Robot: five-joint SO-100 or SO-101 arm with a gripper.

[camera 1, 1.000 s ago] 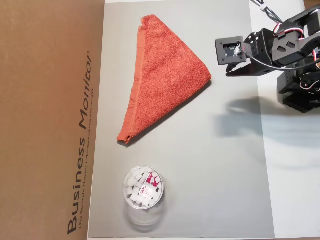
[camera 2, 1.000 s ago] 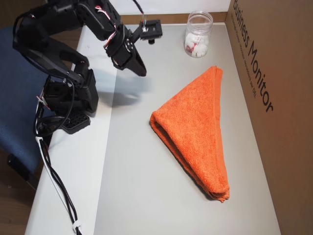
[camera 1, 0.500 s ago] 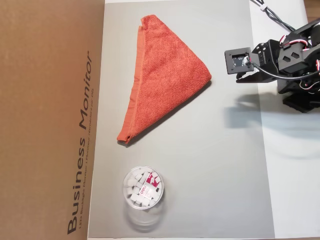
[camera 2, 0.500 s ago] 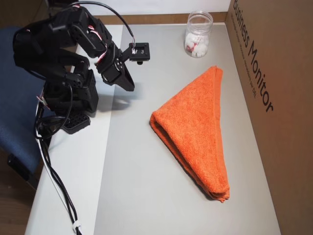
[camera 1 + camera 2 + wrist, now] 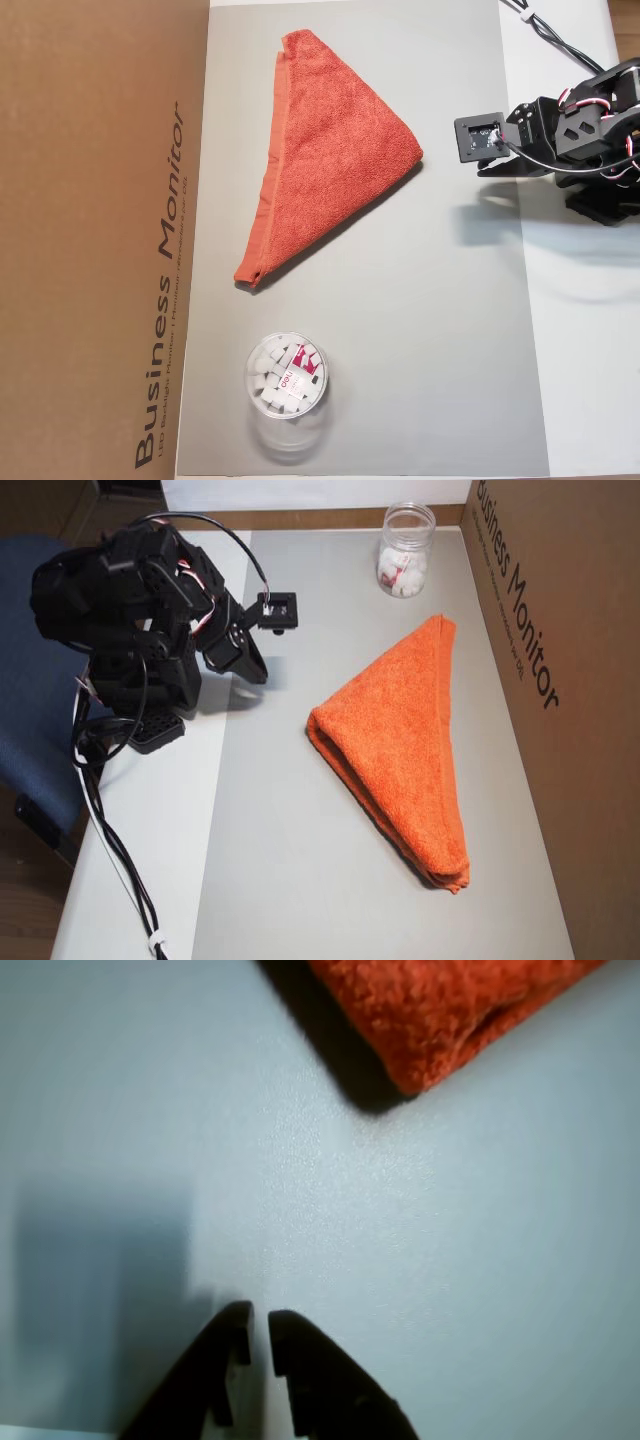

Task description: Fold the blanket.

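The orange-red terry blanket (image 5: 330, 150) lies folded into a triangle on the grey mat (image 5: 430, 350), well apart from the gripper (image 5: 255, 1335), whose fingers are nearly together and hold nothing. It looks soft, light and floppy (thick at the fold); a thin corner or hemmed edge should pinch best.

In an overhead view, blanket (image 5: 328, 150) lies between box (image 5: 95, 240) and end effector (image 5: 487, 166).

Bright, even overhead light; soft shadows on grey mat; wrist view blurred, fingers (image 5: 240, 1335) unsharp.
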